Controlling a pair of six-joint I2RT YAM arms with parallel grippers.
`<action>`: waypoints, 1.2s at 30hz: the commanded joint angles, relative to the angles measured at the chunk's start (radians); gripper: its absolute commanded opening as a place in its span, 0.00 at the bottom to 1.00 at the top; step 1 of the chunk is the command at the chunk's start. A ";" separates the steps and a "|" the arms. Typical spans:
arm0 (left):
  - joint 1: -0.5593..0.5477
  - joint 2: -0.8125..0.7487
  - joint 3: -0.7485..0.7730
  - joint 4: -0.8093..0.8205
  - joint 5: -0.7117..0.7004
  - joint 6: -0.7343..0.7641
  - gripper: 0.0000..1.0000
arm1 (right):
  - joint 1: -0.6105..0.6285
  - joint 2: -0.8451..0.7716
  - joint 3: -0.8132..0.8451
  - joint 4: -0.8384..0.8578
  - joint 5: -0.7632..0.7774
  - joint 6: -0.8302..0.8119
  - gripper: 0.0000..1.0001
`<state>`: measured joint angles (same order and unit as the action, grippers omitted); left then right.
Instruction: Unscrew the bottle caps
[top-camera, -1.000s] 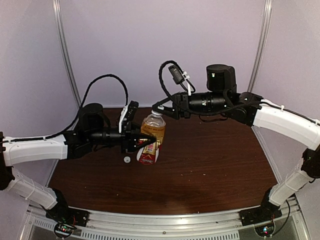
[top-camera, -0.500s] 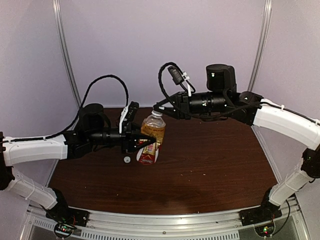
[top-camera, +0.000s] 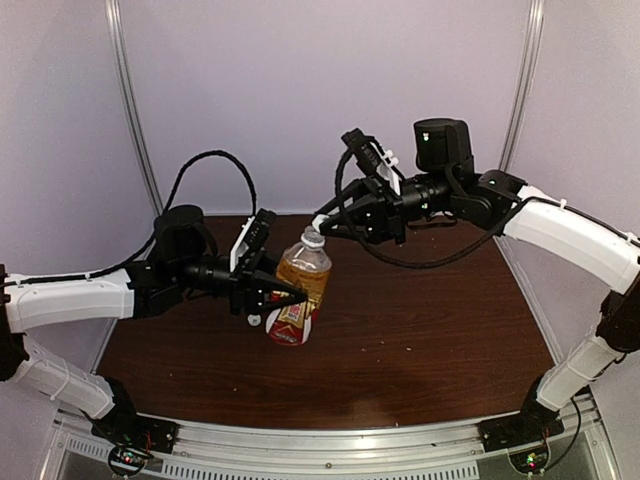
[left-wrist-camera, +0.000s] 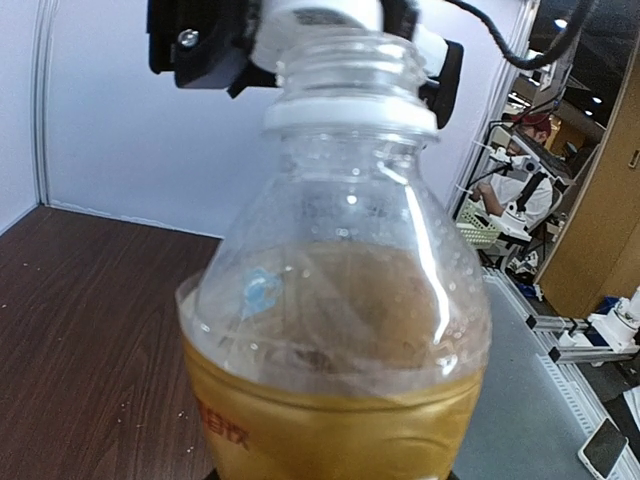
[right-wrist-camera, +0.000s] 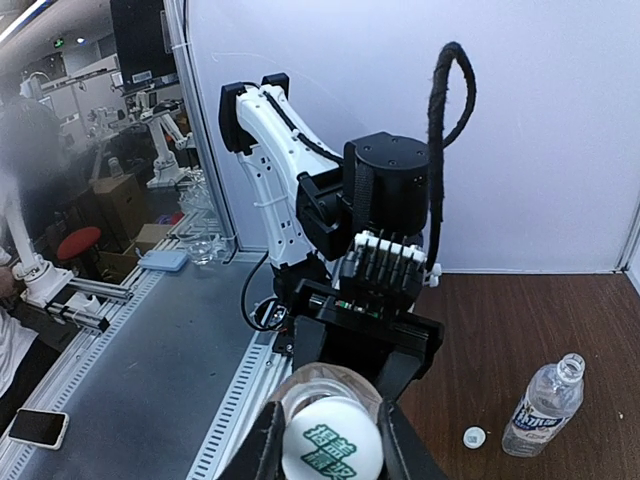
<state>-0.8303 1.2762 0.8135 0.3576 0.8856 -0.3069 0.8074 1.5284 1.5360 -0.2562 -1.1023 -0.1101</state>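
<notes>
The bottle (top-camera: 303, 266) sits in the left end effector (top-camera: 288, 296), its cap (top-camera: 314, 239) just above in the right end effector (top-camera: 320, 233).

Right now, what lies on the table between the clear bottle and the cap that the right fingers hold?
A loose white cap lies on the table, nearer the clear bottle than the held cap; the right wrist view shows it.

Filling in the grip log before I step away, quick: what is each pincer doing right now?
Left pincer: closed on the amber bottle.
Right pincer: closed on the white cap.
</notes>
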 joint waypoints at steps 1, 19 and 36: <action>0.003 -0.037 0.005 0.039 0.079 0.036 0.35 | -0.040 0.002 -0.014 0.087 -0.152 -0.002 0.25; 0.003 -0.361 -0.003 -0.262 -0.839 0.093 0.37 | -0.063 -0.010 -0.362 0.247 0.659 0.275 0.26; 0.004 -0.411 0.002 -0.330 -1.017 0.095 0.39 | 0.034 0.522 -0.265 0.413 0.695 0.185 0.30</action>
<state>-0.8303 0.8864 0.8135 0.0158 -0.0929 -0.2264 0.8238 2.0052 1.2022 0.1219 -0.4435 0.1081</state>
